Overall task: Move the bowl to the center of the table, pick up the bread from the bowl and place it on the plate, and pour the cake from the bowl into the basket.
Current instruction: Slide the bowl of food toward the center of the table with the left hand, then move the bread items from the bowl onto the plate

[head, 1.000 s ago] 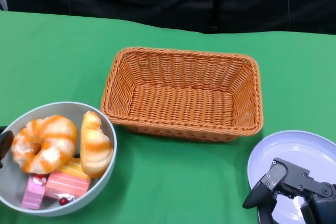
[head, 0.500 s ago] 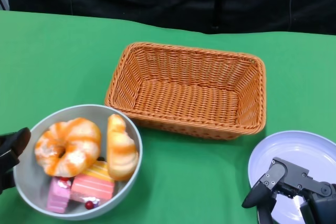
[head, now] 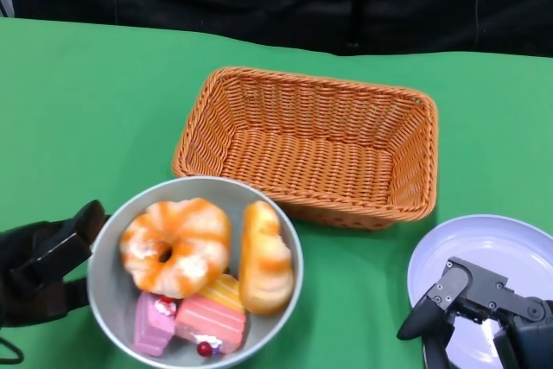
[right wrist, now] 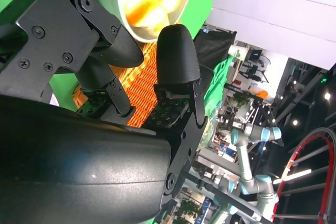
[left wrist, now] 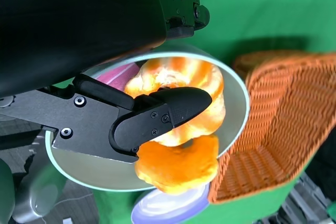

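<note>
Now | left robot hand (head: 43, 270) pushes bowl's side | right robot hand (head: 471, 313) empty, fingers nearly shut, over plate (head: 510, 244) | basket (head: 311, 144) just beyond bowl

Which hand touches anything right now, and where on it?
The left hand pushes the bowl at its left side. The right hand holds nothing, hovering over the plate.

Left hand (head: 43, 270) low, right hand (head: 475, 308) nearly shut
</note>
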Controlling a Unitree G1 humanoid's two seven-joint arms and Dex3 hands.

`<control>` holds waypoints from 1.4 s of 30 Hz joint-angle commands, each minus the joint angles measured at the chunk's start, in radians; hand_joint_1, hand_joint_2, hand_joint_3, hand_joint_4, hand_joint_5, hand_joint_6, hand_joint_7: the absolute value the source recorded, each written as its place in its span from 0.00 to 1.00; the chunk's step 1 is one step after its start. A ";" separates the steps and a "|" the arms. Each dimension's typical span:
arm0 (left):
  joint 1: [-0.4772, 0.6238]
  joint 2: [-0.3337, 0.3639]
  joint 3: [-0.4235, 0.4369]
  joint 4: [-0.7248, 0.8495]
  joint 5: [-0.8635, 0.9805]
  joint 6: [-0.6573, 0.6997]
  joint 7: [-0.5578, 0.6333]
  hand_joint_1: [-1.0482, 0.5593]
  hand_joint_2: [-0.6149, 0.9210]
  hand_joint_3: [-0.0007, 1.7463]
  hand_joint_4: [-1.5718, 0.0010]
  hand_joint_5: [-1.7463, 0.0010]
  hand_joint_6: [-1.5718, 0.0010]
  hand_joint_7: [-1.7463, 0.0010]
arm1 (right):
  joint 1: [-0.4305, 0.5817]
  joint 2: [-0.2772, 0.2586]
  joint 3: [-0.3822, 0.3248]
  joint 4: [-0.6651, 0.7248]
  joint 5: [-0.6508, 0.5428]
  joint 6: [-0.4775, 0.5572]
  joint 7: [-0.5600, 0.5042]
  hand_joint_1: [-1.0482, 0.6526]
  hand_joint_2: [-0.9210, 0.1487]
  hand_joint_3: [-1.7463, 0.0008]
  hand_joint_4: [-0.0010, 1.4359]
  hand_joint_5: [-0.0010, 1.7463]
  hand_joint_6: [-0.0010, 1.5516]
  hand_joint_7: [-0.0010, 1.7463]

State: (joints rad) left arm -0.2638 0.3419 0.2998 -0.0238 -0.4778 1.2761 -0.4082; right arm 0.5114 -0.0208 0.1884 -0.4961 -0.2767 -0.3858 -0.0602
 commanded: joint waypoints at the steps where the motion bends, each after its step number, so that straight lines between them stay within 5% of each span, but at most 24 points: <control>1: 0.018 -0.006 -0.001 -0.043 -0.015 0.013 0.016 0.28 1.00 0.46 1.00 1.00 1.00 1.00 | -0.012 -0.022 -0.003 -0.007 -0.004 -0.033 0.008 0.59 0.58 0.19 0.55 0.90 0.47 0.66; 2: 0.015 -0.018 -0.010 -0.061 -0.017 0.016 0.019 0.28 1.00 0.46 1.00 1.00 1.00 1.00 | -0.023 -0.038 0.003 -0.036 -0.012 -0.007 0.033 0.59 0.58 0.20 0.55 0.89 0.47 0.66; 3: 0.013 -0.027 -0.017 -0.075 -0.019 0.018 0.020 0.27 1.00 0.46 1.00 1.00 1.00 1.00 | -0.030 -0.049 0.007 -0.059 -0.018 0.013 0.052 0.54 0.55 0.26 0.42 0.80 0.32 0.58; 6: 0.006 -0.056 -0.024 -0.097 -0.028 0.026 0.028 0.27 1.00 0.45 1.00 1.00 1.00 1.00 | -0.051 -0.077 0.015 -0.124 -0.027 0.093 0.112 0.48 0.42 0.44 0.26 0.71 0.17 0.49; 8: -0.002 -0.072 -0.021 -0.095 -0.035 0.036 0.036 0.27 1.00 0.44 1.00 1.00 1.00 1.00 | -0.070 -0.092 0.015 -0.151 -0.049 0.134 0.136 0.47 0.39 0.48 0.23 0.71 0.15 0.48; 11: -0.011 -0.107 -0.035 -0.092 -0.046 0.035 0.046 0.26 1.00 0.42 1.00 1.00 1.00 1.00 | -0.132 -0.135 0.018 -0.201 -0.125 0.214 0.204 0.37 0.13 0.81 0.11 0.67 0.10 0.44; 13: -0.007 -0.122 -0.038 -0.101 -0.050 0.036 0.053 0.25 1.00 0.41 1.00 1.00 1.00 1.00 | -0.155 -0.151 0.025 -0.221 -0.153 0.243 0.231 0.33 0.03 0.91 0.09 0.66 0.08 0.41; 22: -0.017 -0.159 -0.071 -0.122 -0.060 0.084 0.074 0.25 1.00 0.39 0.99 1.00 1.00 1.00 | -0.285 -0.190 0.086 -0.233 -0.338 0.338 0.322 0.27 0.00 0.97 0.00 0.55 0.06 0.34; 35: -0.020 -0.194 -0.078 -0.155 -0.058 0.100 0.121 0.26 1.00 0.39 0.98 0.99 1.00 1.00 | -0.370 -0.271 0.128 -0.049 -0.492 0.295 0.313 0.21 0.02 1.00 0.00 0.52 0.12 0.25; 42: -0.011 -0.174 -0.110 -0.171 -0.054 0.045 0.113 0.26 1.00 0.40 0.93 0.97 1.00 1.00 | -0.402 -0.331 0.125 0.088 -0.547 0.228 0.262 0.22 0.03 1.00 0.12 0.46 0.23 0.15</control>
State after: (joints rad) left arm -0.2737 0.1512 0.1917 -0.1757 -0.5328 1.3376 -0.2907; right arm 0.1182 -0.3305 0.3194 -0.4232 -0.8199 -0.1429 0.2161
